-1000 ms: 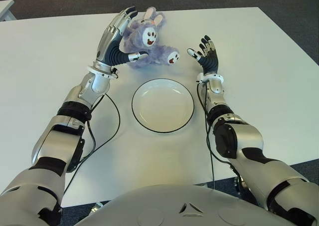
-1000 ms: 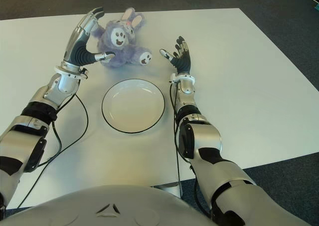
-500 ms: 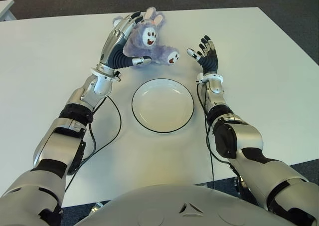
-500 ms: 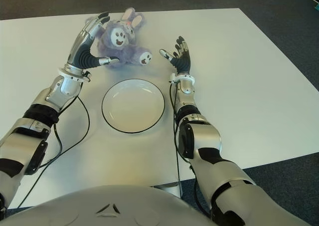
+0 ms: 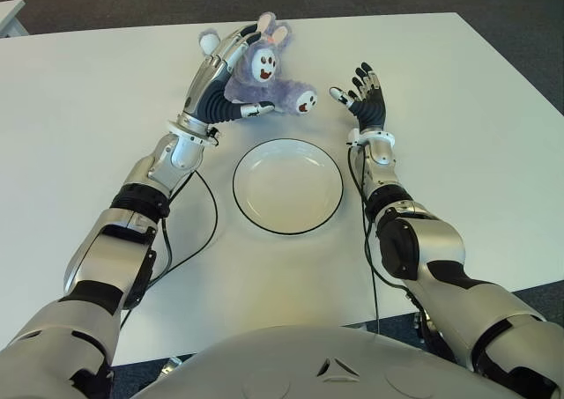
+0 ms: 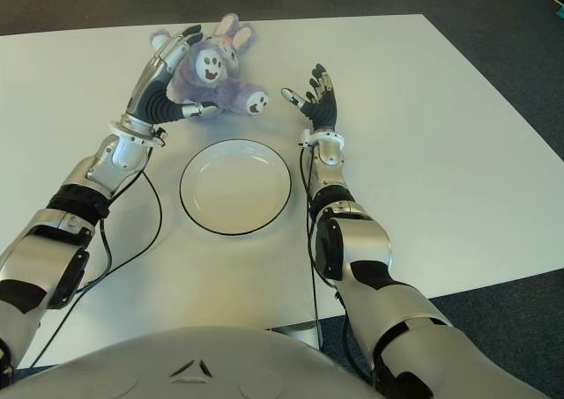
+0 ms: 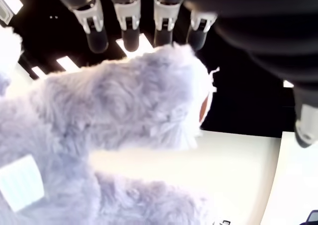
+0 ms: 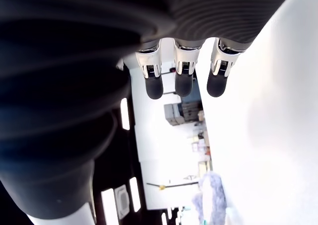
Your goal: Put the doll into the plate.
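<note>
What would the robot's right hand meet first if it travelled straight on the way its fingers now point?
Probably nothing: the open right hand points up the bare white table, toward its far edge. The purple plush bunny doll lies off to its left, though depth is uncertain.

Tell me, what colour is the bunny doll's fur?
The doll has purple-lavender fur with a white face, clearest in the left eye view.

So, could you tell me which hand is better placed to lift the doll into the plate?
The left hand: its fingers already reach around the doll. The right hand shows open beside the doll, holding nothing. The plate lies just in front.
</note>
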